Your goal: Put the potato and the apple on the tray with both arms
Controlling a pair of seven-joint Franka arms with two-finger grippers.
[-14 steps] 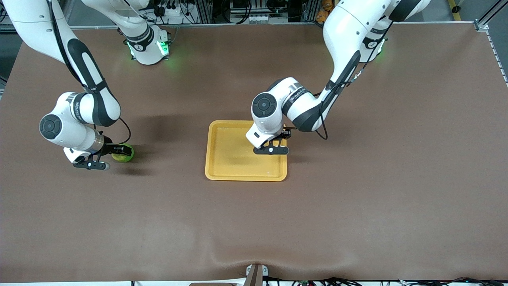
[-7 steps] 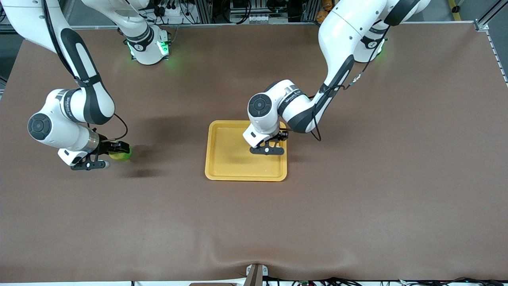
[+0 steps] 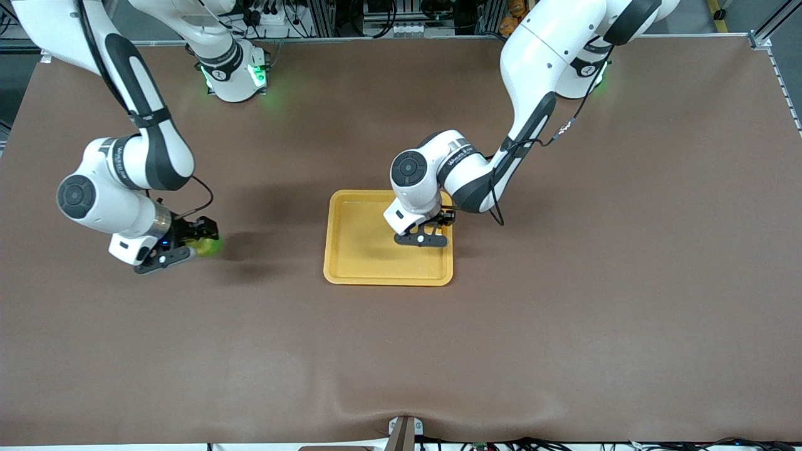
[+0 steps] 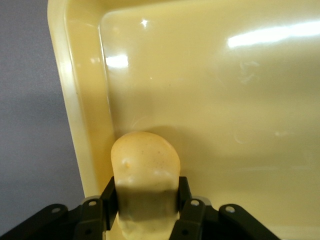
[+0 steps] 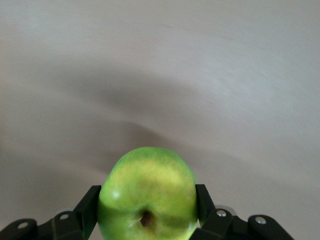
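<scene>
My left gripper (image 3: 443, 219) is shut on the potato (image 4: 145, 162), a smooth yellow-orange lump. It holds the potato low over the yellow tray (image 3: 363, 250), close to the rim at the left arm's end (image 4: 82, 130). In the front view the wrist hides the potato. The black fingers (image 4: 111, 192) press on both sides of it. My right gripper (image 3: 200, 237) is shut on the green apple (image 3: 208, 246) and holds it above the bare table toward the right arm's end. In the right wrist view the apple (image 5: 147, 182) sits between the fingers (image 5: 90, 205), stem dimple toward the camera.
The brown table mat (image 3: 564, 282) lies around the tray. A stretch of bare mat (image 3: 276, 244) lies between the apple and the tray. The green-lit arm bases (image 3: 232, 75) stand at the table's edge farthest from the front camera.
My right gripper has risen with the apple and moved a little toward the tray. My left gripper has shifted slightly over the tray with the potato.
</scene>
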